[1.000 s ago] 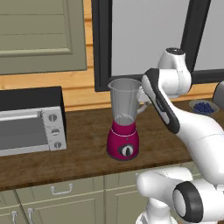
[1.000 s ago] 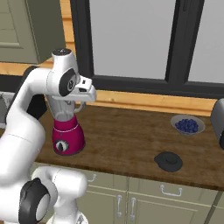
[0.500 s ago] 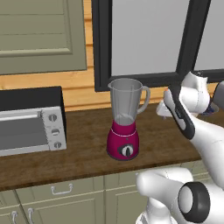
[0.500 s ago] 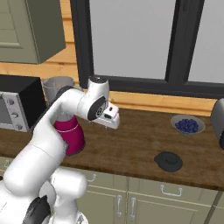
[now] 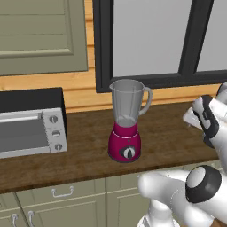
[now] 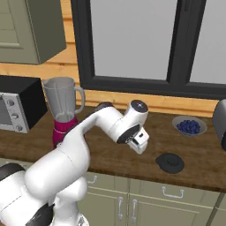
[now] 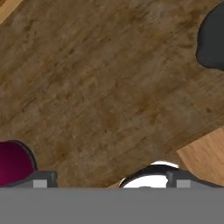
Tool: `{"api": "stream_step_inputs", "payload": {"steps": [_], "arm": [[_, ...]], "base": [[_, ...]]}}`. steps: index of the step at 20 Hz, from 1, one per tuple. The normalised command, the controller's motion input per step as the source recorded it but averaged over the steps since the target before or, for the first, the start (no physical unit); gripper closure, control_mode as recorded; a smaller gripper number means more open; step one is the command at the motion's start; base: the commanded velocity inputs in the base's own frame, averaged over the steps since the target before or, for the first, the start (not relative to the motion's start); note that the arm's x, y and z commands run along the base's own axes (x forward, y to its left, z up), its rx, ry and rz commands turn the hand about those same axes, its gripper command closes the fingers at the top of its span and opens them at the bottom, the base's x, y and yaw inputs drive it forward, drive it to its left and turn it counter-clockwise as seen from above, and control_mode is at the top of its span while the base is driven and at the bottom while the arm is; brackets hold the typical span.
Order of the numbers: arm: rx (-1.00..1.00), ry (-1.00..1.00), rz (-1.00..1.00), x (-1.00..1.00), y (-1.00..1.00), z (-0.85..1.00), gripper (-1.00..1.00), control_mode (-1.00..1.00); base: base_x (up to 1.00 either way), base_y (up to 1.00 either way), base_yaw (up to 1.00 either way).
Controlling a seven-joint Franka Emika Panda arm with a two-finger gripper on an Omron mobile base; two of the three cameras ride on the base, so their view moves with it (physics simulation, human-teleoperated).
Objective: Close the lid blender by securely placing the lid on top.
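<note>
End effector (image 6: 140,148): above the brown wooden counter (image 6: 114,156), nothing between its spread fingers. Small dark grey-black round lid (image 6: 170,162): flat on counter, near, to its right. Tall clear grey jar blender on magenta base (image 6: 64,110): upright, uncovered, well apart, left. Blueberry bowl (image 6: 189,126): behind lid.

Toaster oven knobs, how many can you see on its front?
3, stacked in a column on the right side of the silver toaster oven front: top, middle, bottom. None seem hidden.
</note>
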Motion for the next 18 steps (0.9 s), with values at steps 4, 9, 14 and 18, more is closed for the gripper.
{"api": "stream_step_inputs", "payload": {"steps": [4, 9, 14, 18], "arm": [[0.12, 0.02, -0.33, -0.05, -1.00, -0.07, -1.00, -1.00], [0.08, 0.12, -0.34, 0.00, -1.00, 0.00, -1.00, -1.00], [-0.05, 0.16, -0.27, 0.04, -0.60, -0.32, -1.00, -1.00], [-0.04, 0.12, -0.11, 0.11, -0.32, -0.16, -1.00, -1.00]], "base": [[0.00, 0.00, 0.00], [0.00, 0.00, 0.00], [0.00, 0.00, 0.00], [0.00, 0.00, 0.00]]}}
